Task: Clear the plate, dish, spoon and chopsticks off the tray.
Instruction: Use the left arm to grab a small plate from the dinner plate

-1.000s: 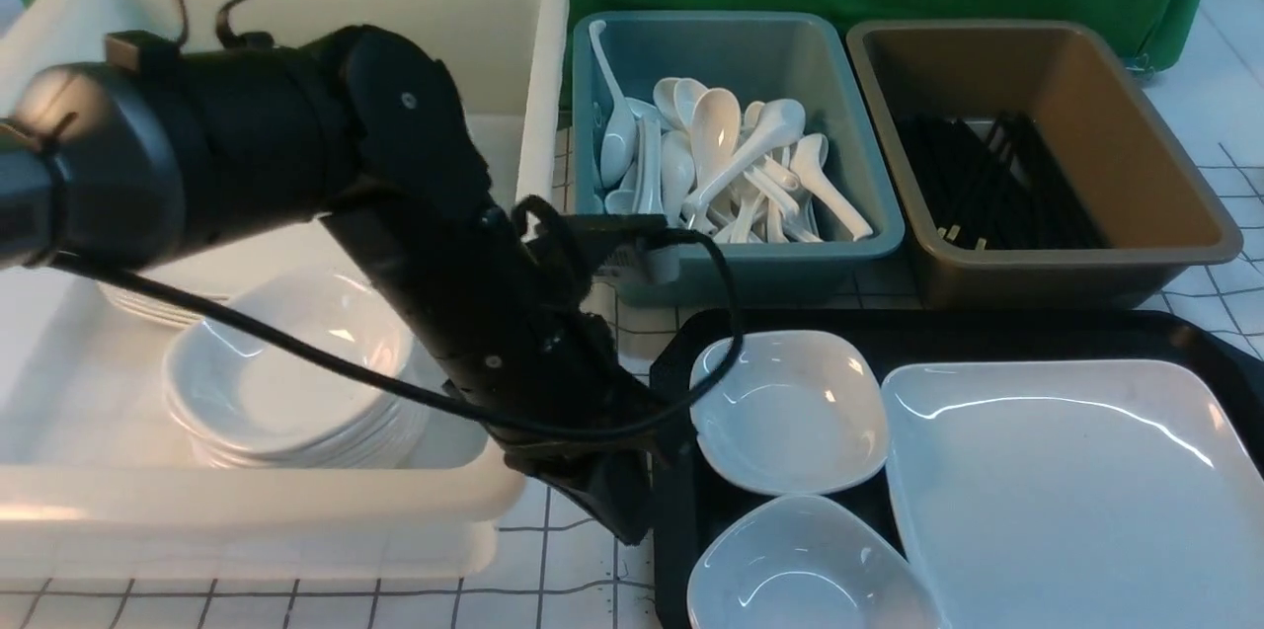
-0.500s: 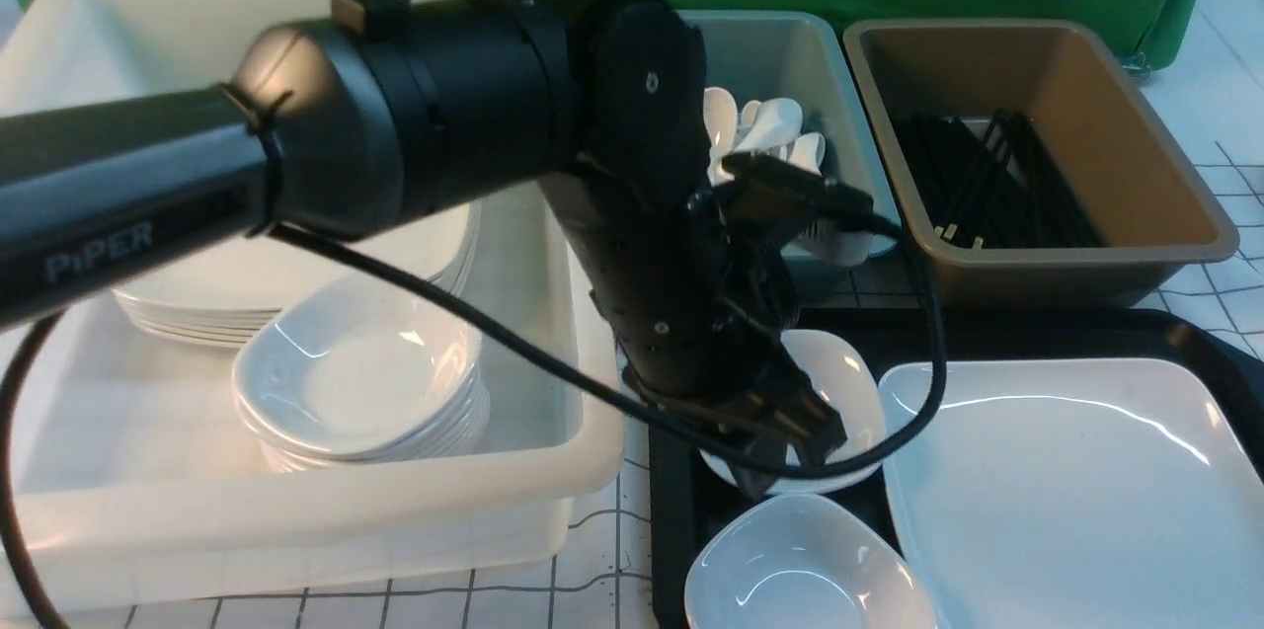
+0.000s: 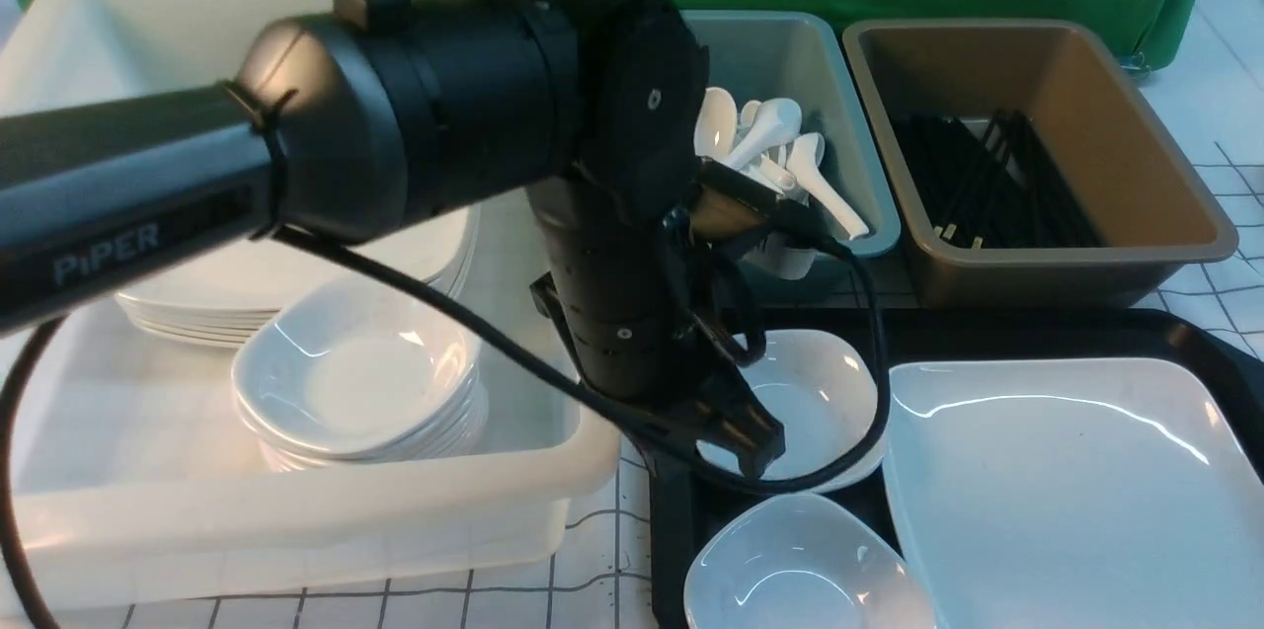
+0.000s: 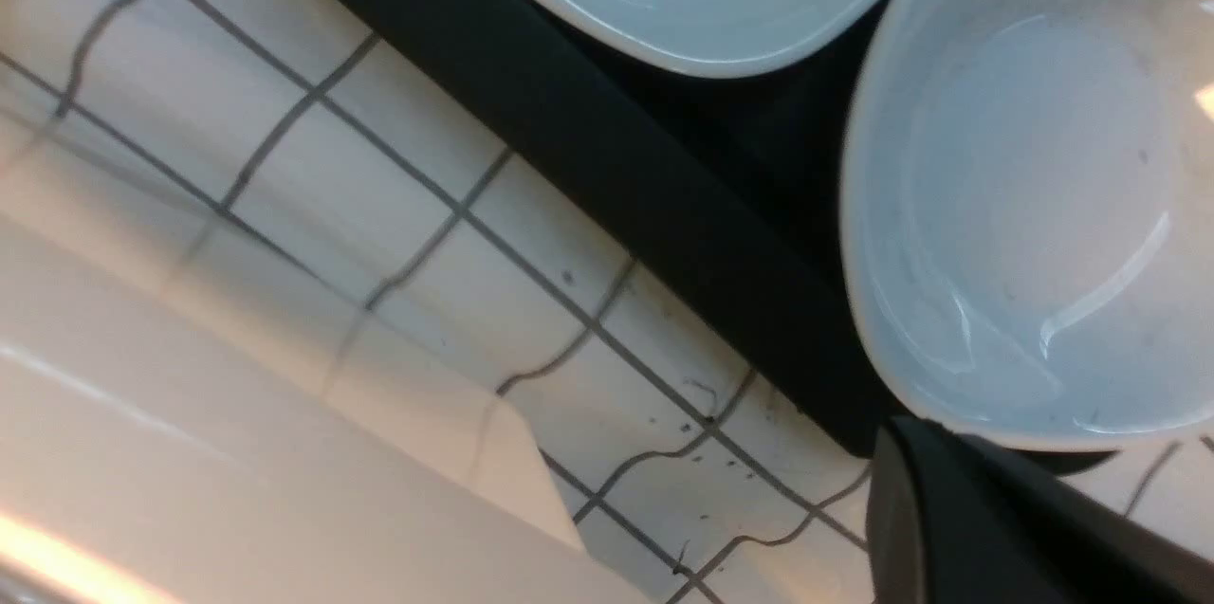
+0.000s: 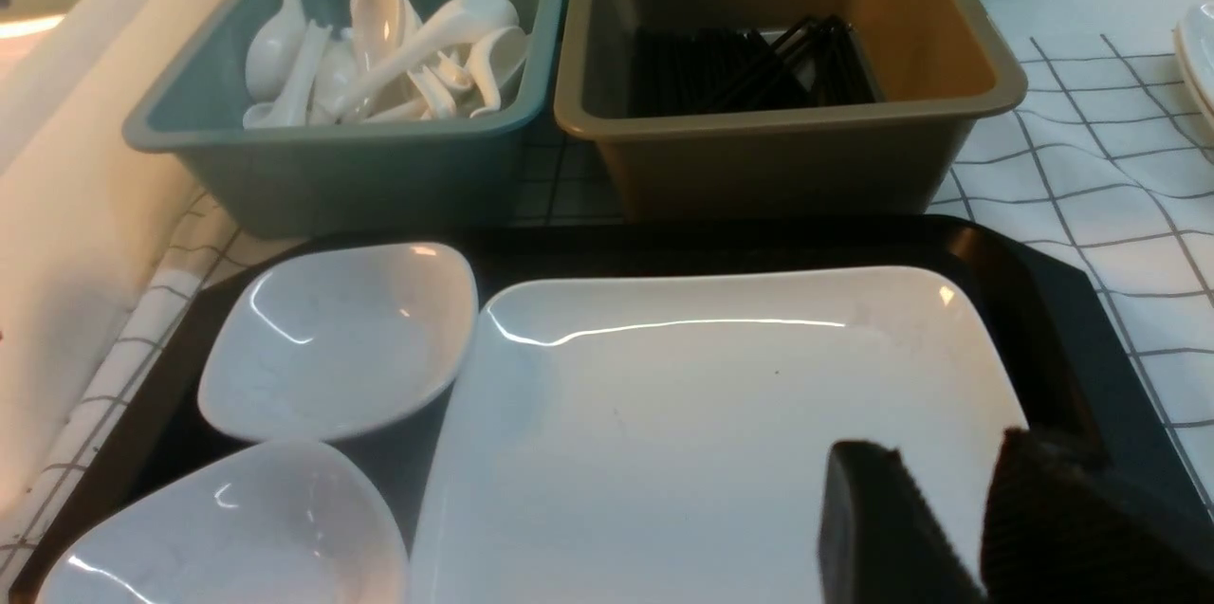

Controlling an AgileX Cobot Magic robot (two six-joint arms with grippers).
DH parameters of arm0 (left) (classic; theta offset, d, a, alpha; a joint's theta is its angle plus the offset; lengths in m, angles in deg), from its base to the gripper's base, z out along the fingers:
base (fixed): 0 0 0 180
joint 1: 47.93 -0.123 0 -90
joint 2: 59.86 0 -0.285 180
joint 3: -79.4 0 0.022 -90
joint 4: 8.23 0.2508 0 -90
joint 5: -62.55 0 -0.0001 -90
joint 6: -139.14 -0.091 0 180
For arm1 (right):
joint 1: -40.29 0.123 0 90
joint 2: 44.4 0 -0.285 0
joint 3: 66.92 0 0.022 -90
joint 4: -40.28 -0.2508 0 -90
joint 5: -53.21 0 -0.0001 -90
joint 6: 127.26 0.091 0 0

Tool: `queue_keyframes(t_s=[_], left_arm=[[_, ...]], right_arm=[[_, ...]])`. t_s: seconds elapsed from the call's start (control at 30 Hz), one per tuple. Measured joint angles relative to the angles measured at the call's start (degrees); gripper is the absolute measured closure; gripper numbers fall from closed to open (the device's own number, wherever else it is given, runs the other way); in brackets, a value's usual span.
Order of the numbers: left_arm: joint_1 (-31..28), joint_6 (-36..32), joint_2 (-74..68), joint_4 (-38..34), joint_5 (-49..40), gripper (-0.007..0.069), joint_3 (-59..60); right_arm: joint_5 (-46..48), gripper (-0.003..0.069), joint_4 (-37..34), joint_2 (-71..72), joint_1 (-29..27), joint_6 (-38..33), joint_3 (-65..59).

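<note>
The black tray holds the large white plate and two small white dishes, one far and one near. My left gripper hangs over the far dish's near-left rim, is nearly closed and is empty. Both fingers show, close together, in the left wrist view, beside a dish at a tray corner. My right gripper, jaws a little apart, hovers over the plate's near right corner and holds nothing. No spoon or chopsticks show on the tray.
A big white tub left of the tray holds stacked plates and dishes. Behind the tray stand a teal bin with several white spoons and a brown bin with black chopsticks. A checked cloth covers the table.
My left arm swung right from the tub's front corner to the tray's far dish, then drew back slightly left. The tub now shows further right. The plate and dishes have not moved.
</note>
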Motion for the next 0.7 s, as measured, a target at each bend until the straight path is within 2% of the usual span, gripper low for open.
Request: queue_keyframes(t_s=[0.1,0.33,0.7], left_arm=[[0.8,2.9,0.3,3.5,2.0,0.0631,2.4],[0.8,5.8,0.7,11.4,0.2,0.063,5.2],[0.7,6.2,4.2,13.3,-0.8,0.0628,5.6]], right_arm=[[0.0,0.0421,0.0,0.0,0.0,0.0,0.0],[0.0,0.042,0.0,0.0,0.0,0.0,0.0],[0.0,0.042,0.0,0.0,0.0,0.0,0.0]])
